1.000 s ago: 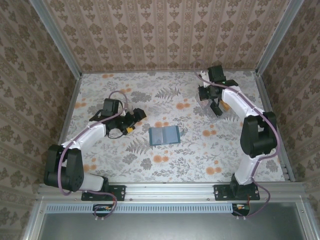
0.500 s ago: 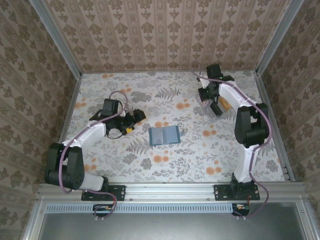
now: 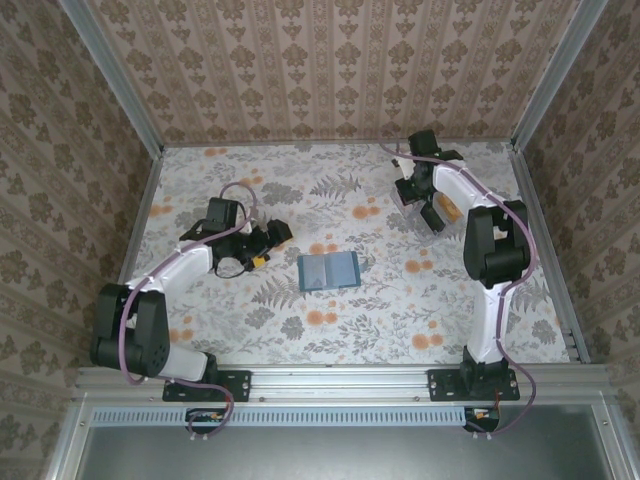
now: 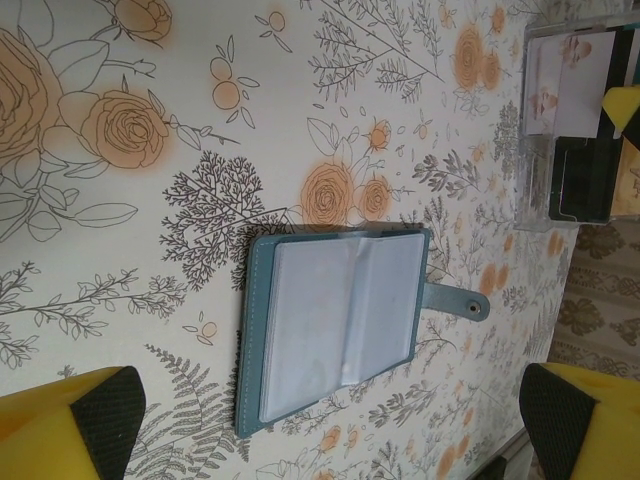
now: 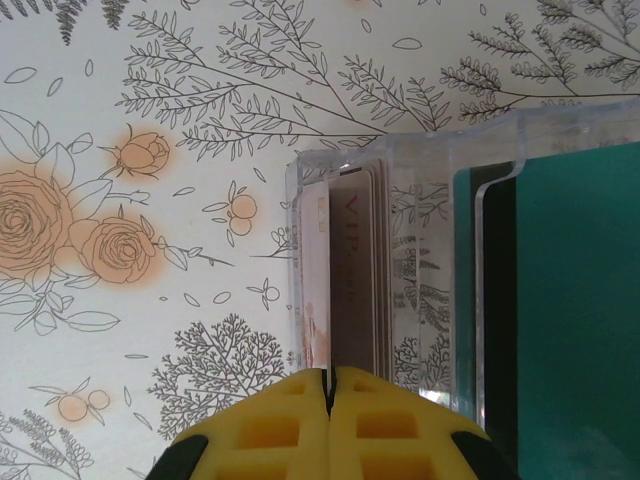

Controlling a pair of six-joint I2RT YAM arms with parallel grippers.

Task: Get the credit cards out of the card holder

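Observation:
The slate-blue card holder (image 3: 330,271) lies open and flat mid-table, its clear sleeves and snap strap plain in the left wrist view (image 4: 335,325). My left gripper (image 3: 275,236) hovers just left of it, open, with the yellow fingertips (image 4: 75,425) wide on either side of the wallet and nothing between them (image 4: 325,415). At the back right my right gripper (image 3: 432,215) is shut on the edge of a pale credit card (image 5: 316,285) that stands in the first slot of a clear acrylic stand (image 5: 400,150); its fingers (image 5: 330,400) are pressed together on it.
The acrylic stand (image 3: 407,194) holds a maroon "VIP" card (image 5: 352,270) with more behind it, and a teal card (image 5: 580,300) in the adjoining section. The stand also shows at the upper right of the left wrist view (image 4: 570,120). Metal rails and papered walls border the table.
The right arm's elbow has swung back and left toward the stand while its gripper stayed at the stand. The left arm and the card holder have not moved.

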